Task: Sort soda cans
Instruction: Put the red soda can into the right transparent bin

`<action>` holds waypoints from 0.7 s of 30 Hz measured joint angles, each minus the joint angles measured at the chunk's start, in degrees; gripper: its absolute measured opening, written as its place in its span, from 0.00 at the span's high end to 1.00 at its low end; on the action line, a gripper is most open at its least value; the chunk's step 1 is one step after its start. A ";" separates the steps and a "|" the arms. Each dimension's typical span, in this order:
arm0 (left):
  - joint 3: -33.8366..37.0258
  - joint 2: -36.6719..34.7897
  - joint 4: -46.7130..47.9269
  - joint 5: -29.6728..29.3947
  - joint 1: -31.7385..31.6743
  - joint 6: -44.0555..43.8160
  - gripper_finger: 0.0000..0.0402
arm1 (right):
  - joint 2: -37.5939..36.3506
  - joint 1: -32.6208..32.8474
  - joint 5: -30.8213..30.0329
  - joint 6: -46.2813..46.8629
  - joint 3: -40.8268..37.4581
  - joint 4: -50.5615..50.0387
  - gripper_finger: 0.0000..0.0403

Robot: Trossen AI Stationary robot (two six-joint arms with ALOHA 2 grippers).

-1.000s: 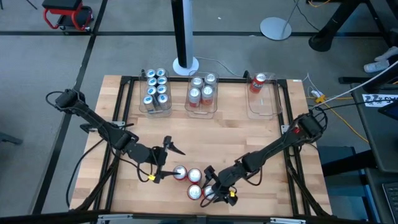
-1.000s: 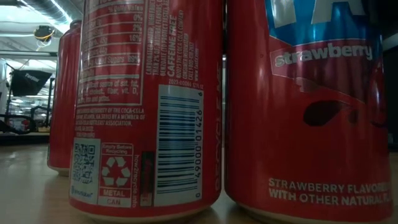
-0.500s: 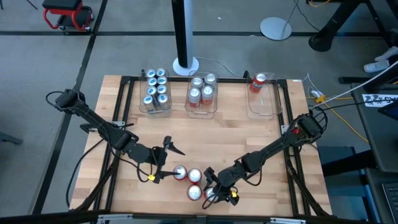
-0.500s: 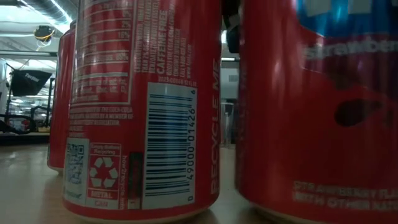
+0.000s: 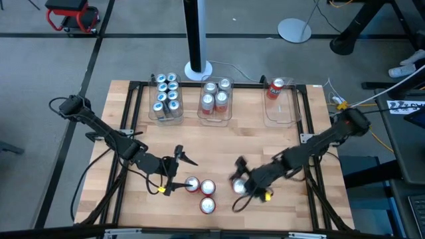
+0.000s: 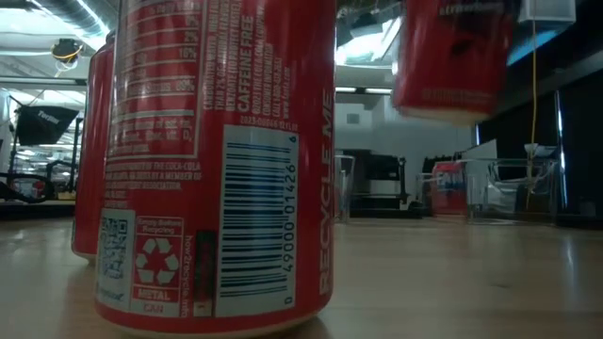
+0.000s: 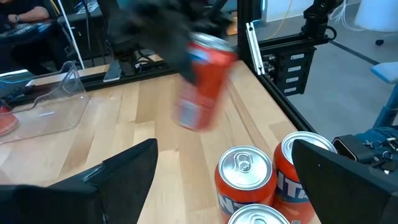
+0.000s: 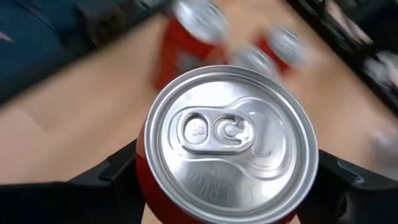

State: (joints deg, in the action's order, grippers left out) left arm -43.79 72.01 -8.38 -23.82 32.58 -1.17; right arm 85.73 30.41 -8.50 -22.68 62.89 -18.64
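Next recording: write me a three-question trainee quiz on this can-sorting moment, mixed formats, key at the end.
1. True or false: the right gripper holds a red can clear of the table.
2. How many red cans stand on the wood by the left gripper?
3. The right-hand tub holds: A) one can, B) four cans, C) none.

Key: 1 true; 2 three; 3 A.

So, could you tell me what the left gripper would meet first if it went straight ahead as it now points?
Probably the red cans standing on the table right in front of the open left gripper. The can lifted by the right gripper lies farther off, though depth is hard to judge.
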 joint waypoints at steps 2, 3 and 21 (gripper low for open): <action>0.00 0.00 0.00 -0.01 -0.04 0.00 0.11 | -4.90 -0.63 -4.35 -0.08 0.00 -6.93 0.28; 0.00 0.00 0.00 0.01 -0.04 0.04 0.11 | -7.25 -1.09 -6.94 -0.08 0.00 -10.16 0.28; 0.00 0.00 -0.04 -0.01 -0.78 0.18 0.11 | -34.45 -36.96 -20.01 -10.26 0.02 -40.65 0.28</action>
State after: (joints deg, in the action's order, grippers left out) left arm -43.79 72.01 -8.43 -23.83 31.80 -0.99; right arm 51.29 -6.55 -28.51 -32.95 62.92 -59.29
